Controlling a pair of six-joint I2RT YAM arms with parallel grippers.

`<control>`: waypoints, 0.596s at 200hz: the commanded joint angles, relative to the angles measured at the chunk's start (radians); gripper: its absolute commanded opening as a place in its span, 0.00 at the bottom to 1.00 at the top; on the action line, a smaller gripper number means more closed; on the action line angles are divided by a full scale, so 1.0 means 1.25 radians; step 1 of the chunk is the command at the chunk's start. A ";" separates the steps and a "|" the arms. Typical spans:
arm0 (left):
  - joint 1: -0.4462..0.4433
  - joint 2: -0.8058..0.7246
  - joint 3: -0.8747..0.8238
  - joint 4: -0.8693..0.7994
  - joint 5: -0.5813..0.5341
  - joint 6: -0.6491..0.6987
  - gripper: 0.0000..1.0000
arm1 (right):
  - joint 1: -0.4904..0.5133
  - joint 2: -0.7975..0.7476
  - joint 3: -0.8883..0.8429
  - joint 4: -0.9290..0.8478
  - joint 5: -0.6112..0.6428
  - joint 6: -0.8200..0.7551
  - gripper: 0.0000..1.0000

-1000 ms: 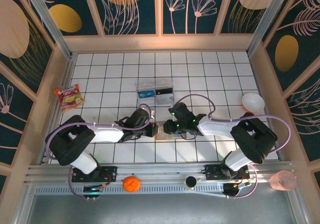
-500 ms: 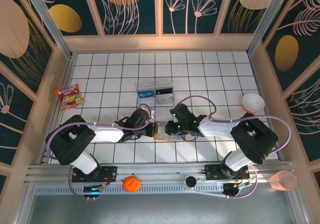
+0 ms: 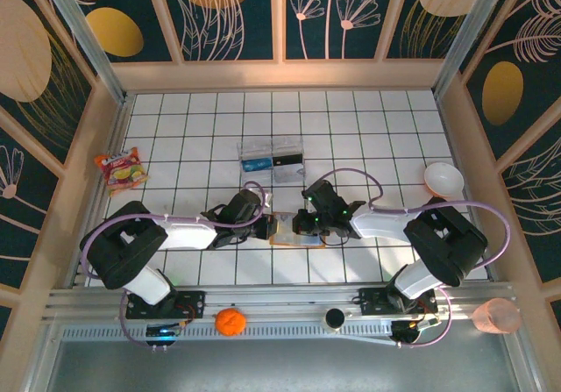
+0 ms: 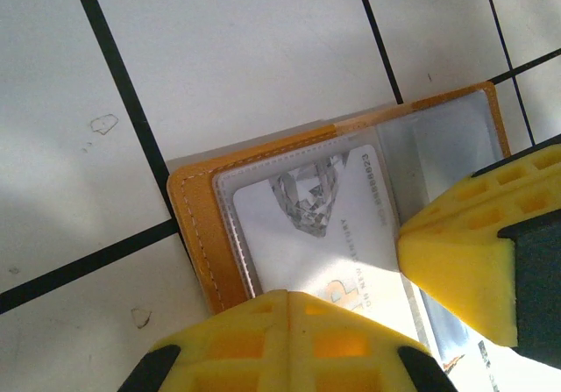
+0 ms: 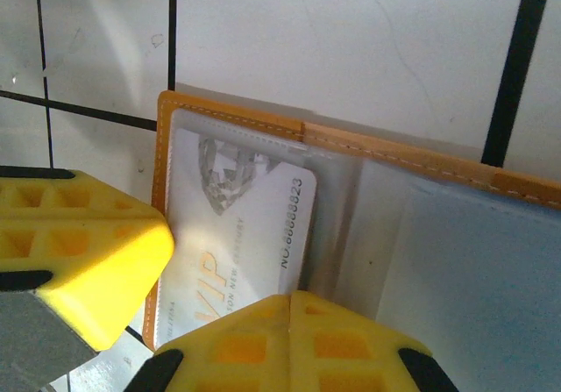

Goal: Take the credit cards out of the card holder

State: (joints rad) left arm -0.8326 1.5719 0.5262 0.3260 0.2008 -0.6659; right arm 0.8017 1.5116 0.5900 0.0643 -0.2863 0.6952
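The card holder (image 3: 289, 233), an orange leather wallet, lies open on the white tiles between my two grippers. A pale silver credit card (image 5: 250, 221) with a diamond print and "VIP" lettering sits in its clear left pocket (image 4: 320, 225). My left gripper (image 3: 269, 226) is shut, and its tips (image 4: 287, 302) rest on the near edge of that card's side. My right gripper (image 3: 303, 226) is also shut, with its tips (image 5: 292, 302) down on the holder just beside the card's edge. Nothing shows between either pair of fingers. The holder's orange rim (image 4: 195, 225) and grey-blue right pocket (image 5: 473, 269) are visible.
A clear plastic box (image 3: 272, 158) with small items stands just behind the holder. A snack packet (image 3: 123, 168) lies at the left wall and a white bowl (image 3: 443, 179) at the right. An orange (image 3: 230, 321) and a pink cup (image 3: 496, 315) sit on the front rail.
My right gripper's jaws have closed, and it has shifted slightly down onto the open card holder. The left gripper has stayed shut in place.
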 commanded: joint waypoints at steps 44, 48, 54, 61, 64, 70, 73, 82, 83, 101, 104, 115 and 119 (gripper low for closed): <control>-0.001 0.005 -0.034 -0.053 -0.029 -0.012 0.00 | 0.002 -0.072 -0.049 -0.062 0.053 0.009 0.00; -0.001 0.005 -0.035 -0.051 -0.029 -0.011 0.00 | 0.002 -0.076 -0.049 -0.067 0.056 0.009 0.00; -0.002 0.005 -0.036 -0.050 -0.028 -0.011 0.00 | 0.000 -0.081 -0.050 -0.071 0.057 0.007 0.00; -0.002 0.006 -0.036 -0.047 -0.026 -0.011 0.00 | -0.001 -0.086 -0.049 -0.070 0.047 0.005 0.00; -0.002 0.007 -0.036 -0.047 -0.025 -0.011 0.00 | -0.002 -0.089 -0.048 -0.067 0.038 0.003 0.00; -0.001 0.009 -0.034 -0.046 -0.022 -0.012 0.00 | -0.004 -0.094 -0.047 -0.049 0.009 -0.002 0.00; -0.002 0.010 -0.034 -0.046 -0.021 -0.011 0.00 | -0.005 -0.095 -0.047 -0.040 -0.009 -0.004 0.00; -0.001 0.014 -0.032 -0.047 -0.017 -0.013 0.00 | -0.007 -0.095 -0.039 -0.024 -0.042 -0.003 0.08; -0.001 0.014 -0.033 -0.047 -0.017 -0.014 0.00 | -0.007 -0.096 -0.038 -0.023 -0.045 -0.003 0.09; -0.001 0.012 -0.036 -0.044 -0.013 -0.021 0.00 | -0.008 -0.081 -0.016 -0.018 -0.087 -0.002 0.19; 0.000 0.010 -0.037 -0.044 -0.013 -0.022 0.00 | -0.008 -0.075 -0.014 -0.017 -0.093 0.000 0.19; -0.002 0.006 -0.036 -0.046 -0.013 -0.024 0.00 | -0.010 -0.060 -0.013 -0.003 -0.118 0.005 0.20; -0.002 0.004 -0.036 -0.047 -0.013 -0.025 0.00 | -0.010 -0.055 -0.013 0.003 -0.125 0.008 0.20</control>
State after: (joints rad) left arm -0.8326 1.5707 0.5125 0.3454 0.1947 -0.6792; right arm 0.7979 1.4147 0.5476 0.0280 -0.3492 0.6922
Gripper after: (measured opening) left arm 0.052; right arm 0.193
